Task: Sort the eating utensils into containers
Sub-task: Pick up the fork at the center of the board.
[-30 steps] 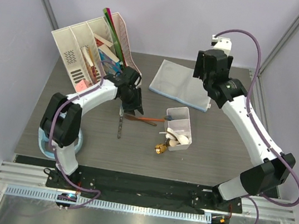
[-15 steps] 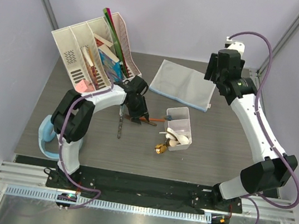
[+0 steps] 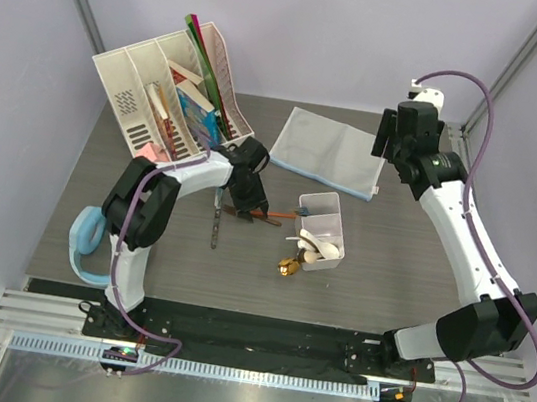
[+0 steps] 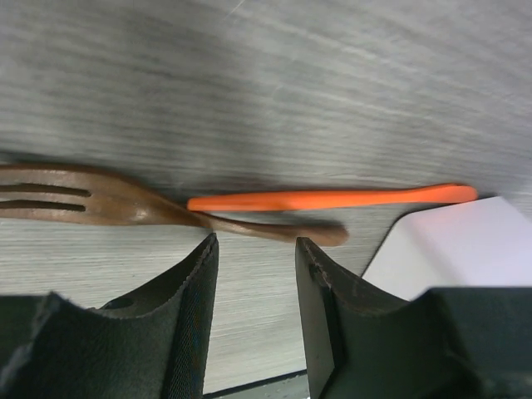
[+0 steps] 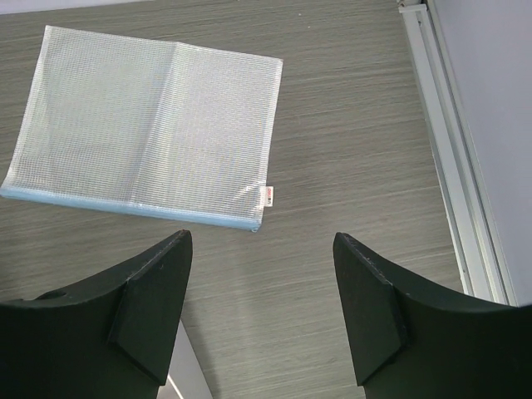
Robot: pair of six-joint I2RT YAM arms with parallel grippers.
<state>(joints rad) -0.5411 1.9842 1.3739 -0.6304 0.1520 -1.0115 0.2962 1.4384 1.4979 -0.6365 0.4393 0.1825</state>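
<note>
Lining up over a brown fork beside the white box

The brown fork (image 4: 91, 202) lies flat on the table (image 4: 332, 83), touching an orange handle (image 4: 332, 199) near the white box (image 4: 449, 241). The left gripper (image 4: 255, 249) hangs over it, jaws apart and empty, seemingly to straddle it. The right gripper (image 5: 262, 241), spread and empty, hovers over the mesh pouch (image 5: 141, 125), out of the way.

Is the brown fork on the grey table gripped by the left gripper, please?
No, the brown fork lies flat on the grey table beyond the open left gripper, with nothing between its jaws.
</note>
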